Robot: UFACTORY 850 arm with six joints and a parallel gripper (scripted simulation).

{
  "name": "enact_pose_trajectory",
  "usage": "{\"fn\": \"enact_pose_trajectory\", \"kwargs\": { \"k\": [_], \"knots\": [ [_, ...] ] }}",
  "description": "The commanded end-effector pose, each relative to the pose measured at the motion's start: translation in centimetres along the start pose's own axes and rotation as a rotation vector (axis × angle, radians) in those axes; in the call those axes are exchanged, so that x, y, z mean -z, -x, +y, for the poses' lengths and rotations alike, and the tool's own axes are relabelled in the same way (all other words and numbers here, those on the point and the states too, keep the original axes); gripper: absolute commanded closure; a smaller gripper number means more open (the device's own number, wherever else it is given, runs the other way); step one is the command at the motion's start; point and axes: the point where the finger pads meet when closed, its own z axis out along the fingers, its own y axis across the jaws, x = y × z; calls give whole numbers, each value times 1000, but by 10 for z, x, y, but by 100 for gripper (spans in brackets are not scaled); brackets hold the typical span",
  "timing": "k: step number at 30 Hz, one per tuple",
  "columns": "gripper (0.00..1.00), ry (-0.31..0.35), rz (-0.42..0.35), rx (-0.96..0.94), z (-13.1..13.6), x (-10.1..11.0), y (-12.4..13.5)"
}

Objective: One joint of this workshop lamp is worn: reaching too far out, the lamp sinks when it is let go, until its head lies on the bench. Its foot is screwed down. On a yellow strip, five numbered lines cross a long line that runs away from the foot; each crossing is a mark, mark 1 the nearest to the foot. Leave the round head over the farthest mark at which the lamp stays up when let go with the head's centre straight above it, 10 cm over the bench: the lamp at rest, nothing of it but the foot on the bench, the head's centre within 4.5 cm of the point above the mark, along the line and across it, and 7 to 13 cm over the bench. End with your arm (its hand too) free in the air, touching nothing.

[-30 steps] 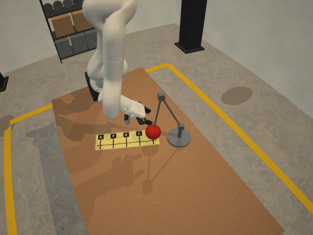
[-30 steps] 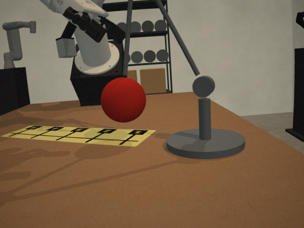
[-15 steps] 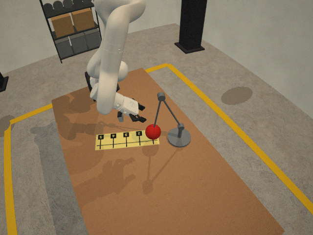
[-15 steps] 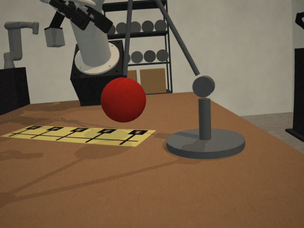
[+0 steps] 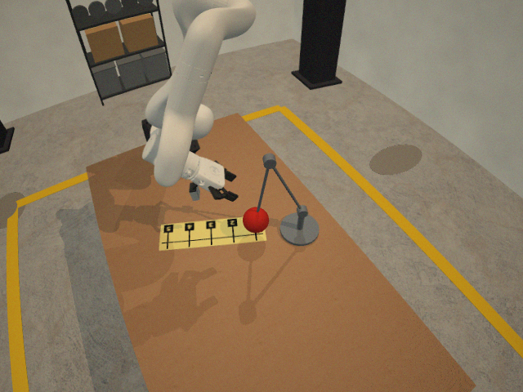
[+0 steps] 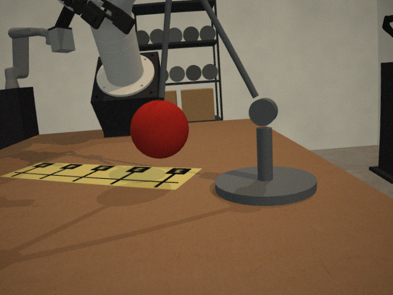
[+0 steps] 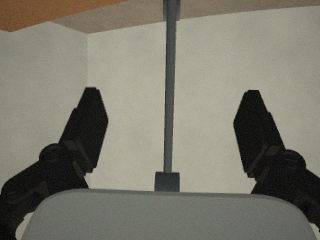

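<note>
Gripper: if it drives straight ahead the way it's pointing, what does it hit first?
Probably the lamp's thin grey rod, centred between the open gripper fingers in the wrist view. The gap to it is hard to judge; only wall shows behind.

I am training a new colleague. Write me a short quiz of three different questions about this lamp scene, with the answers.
1. True or false: the pincer is shut on the lamp's rod.
2. Over which end of the yellow strip does the red head hang: A) the end near the foot, B) the far end, C) the middle?
3. Fill in: the head ____ touch the bench.

Key: 1. False; it is open and apart from the rod. 2. A. 3. does not.
</note>
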Motion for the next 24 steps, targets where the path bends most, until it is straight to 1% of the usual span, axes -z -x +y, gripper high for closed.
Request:
{"fn": "enact_pose_trajectory", "kwargs": {
  "k": [1,24],
  "knots": [
    [0,-1,0,1,-1,7,1],
    [0,-1,0,1,-1,5,0]
  ]
}}
